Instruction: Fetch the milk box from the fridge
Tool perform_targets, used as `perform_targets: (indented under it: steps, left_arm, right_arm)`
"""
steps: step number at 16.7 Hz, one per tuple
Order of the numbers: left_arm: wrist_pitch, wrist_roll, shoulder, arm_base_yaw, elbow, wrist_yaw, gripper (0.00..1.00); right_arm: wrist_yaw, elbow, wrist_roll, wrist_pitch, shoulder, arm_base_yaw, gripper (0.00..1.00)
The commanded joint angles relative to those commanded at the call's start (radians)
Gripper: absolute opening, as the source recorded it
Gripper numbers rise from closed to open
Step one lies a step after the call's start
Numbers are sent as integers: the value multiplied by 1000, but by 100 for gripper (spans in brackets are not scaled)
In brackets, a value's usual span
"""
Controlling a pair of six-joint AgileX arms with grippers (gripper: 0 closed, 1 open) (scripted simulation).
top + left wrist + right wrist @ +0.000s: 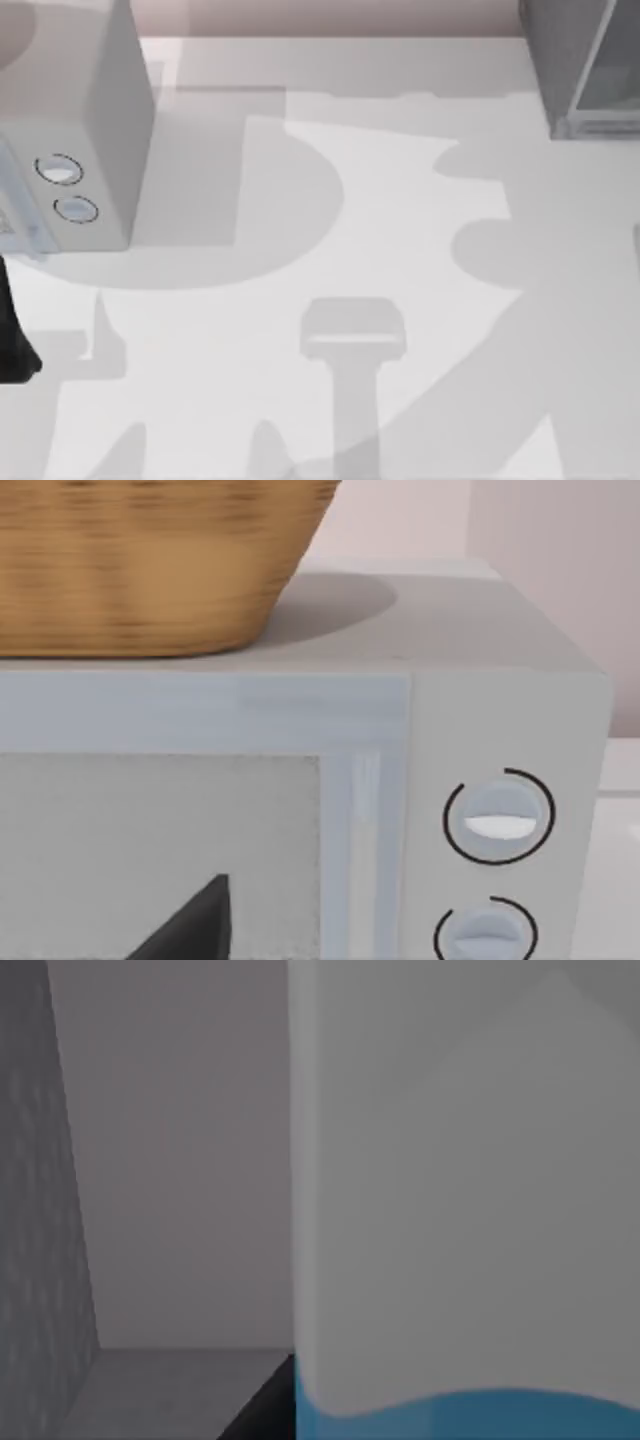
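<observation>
Milk box (460,1190) looms close in front of my right wrist camera, standing inside the fridge (585,70), whose grey walls rise beside it, so I judge that arm has reached in for it. I cannot tell its grip. Left of the fridge, across the white table (400,200), the microwave (70,150) carries a basket (150,560).

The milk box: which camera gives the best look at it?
The right wrist view: the milk box stands very near, white above a blue band, inside grey walls. The top view gives the fridge's outside, not the carton. The left wrist view faces the grey box with dials.
</observation>
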Motion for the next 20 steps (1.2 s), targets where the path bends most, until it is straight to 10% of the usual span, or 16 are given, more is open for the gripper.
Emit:
perform_targets:
  steps: [20]
  left_arm:
    - [0, 0, 0, 0, 0, 0, 100]
  right_arm:
    - [-9, -456, -2, -13, -464, 8, 0]
